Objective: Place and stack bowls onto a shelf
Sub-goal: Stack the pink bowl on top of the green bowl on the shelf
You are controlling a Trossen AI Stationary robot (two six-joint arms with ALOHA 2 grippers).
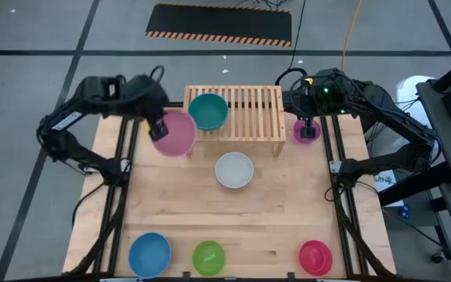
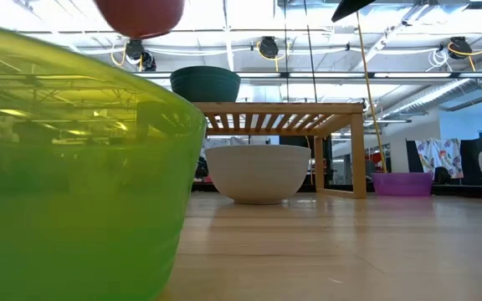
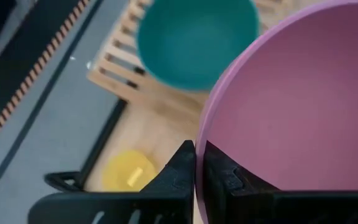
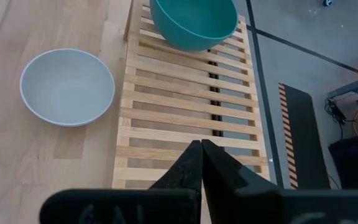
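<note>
My left tool (image 3: pixel 195 163) is pinched narrow on the rim of the large round pink plastic bowl (image 1: pixel 174 132), which hangs tilted just off the left end of the low light-wood slatted shelf (image 1: pixel 249 117), over the desk top. My right tool (image 4: pixel 201 155) has its fingers pressed together on nothing, waiting above the shelf's right end.

On the shelf sits one large teal plastic bowl (image 1: pixel 208 110), at its left end; the slats from the middle to the right end are bare and open. In front of the shelf, near its middle, one large white plastic bowl (image 1: pixel 234 170) stands on the wooden desk (image 1: pixel 280 211), apart from the shelf's legs. One small purple plastic bowl (image 1: pixel 306 131) sits just beside the shelf's right leg. One small yellow plastic bowl (image 3: pixel 127 172) lies below the pink one, beside the shelf's left leg.

Well away from the shelf, along the desk's near edge, stand one large blue plastic bowl (image 1: pixel 149 254), one small lime green plastic bowl (image 1: pixel 208 257) and one small red plastic bowl (image 1: pixel 315 257), with wide gaps between them. That makes eight bowls and one shelf.
</note>
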